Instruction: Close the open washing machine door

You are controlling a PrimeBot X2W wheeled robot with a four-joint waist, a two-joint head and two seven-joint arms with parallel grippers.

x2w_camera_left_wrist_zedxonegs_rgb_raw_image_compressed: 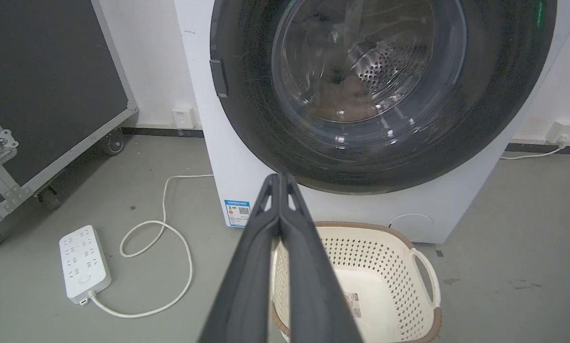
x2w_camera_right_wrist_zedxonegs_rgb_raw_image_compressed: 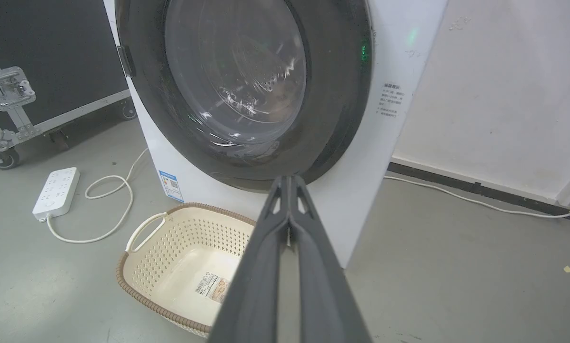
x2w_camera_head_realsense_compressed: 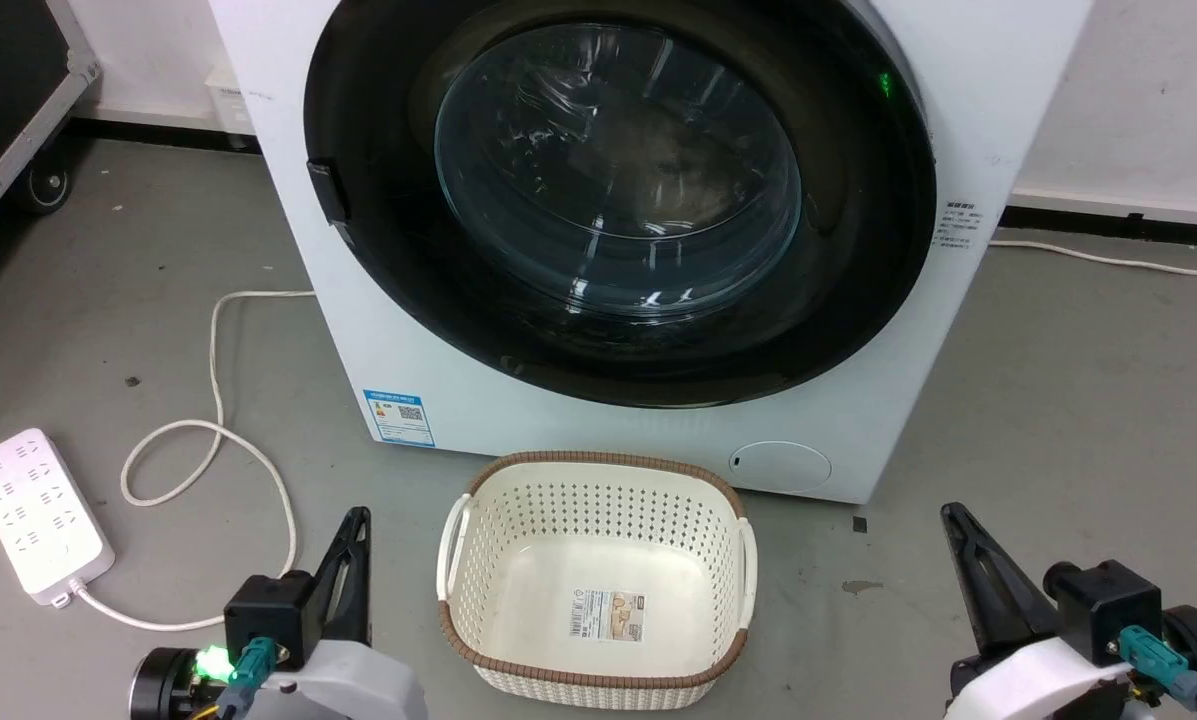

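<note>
Jaws on both grippers are fully closed, fingers pressed together, nothing held. Left gripper (x2w_camera_head_realsense_compressed: pixel 358 516) sits low at the left of the head view, over bare floor (x2w_camera_head_realsense_compressed: pixel 1078 420), well short of the washer. Right gripper (x2w_camera_head_realsense_compressed: pixel 948 512) mirrors it at the lower right, also touching nothing. Both point up the view toward the machine.

Washing machine (x2w_camera_head_realsense_compressed: pixel 998 100) stands dead ahead, white body, back near the wall. Washing machine door (x2w_camera_head_realsense_compressed: pixel 858 250) looks flush against the front, black ring covering the opening, with no gap visible along its lower edge from either wrist view. Can't tell if it's latched. Small dark handle tab (x2w_camera_head_realsense_compressed: pixel 330 190) on the door's left edge. Perforated steel drum (x2w_camera_left_wrist_zedxonegs_rgb_raw_image_compressed: pixel 385 66) visible through the glass bowl in the left wrist view. Small green light (x2w_camera_head_realsense_compressed: pixel 885 83) at the door's upper right.

Blue sticker (x2w_camera_head_realsense_compressed: pixel 399 417) low left on the front panel, round cap (x2w_camera_head_realsense_compressed: pixel 780 466) low right.

Cream laundry basket (x2w_camera_head_realsense_compressed: pixel 598 462) with a brown rim sits on the floor just in front of the washer, between the two grippers, with a label on its bottom. White power strip (x2w_camera_head_realsense_compressed: pixel 38 515) lies on the floor to the left, its cable (x2w_camera_head_realsense_compressed: pixel 213 350) looping back toward the washer. Black wheeled case (x2w_camera_head_realsense_compressed: pixel 8 90) is at far left.
</note>
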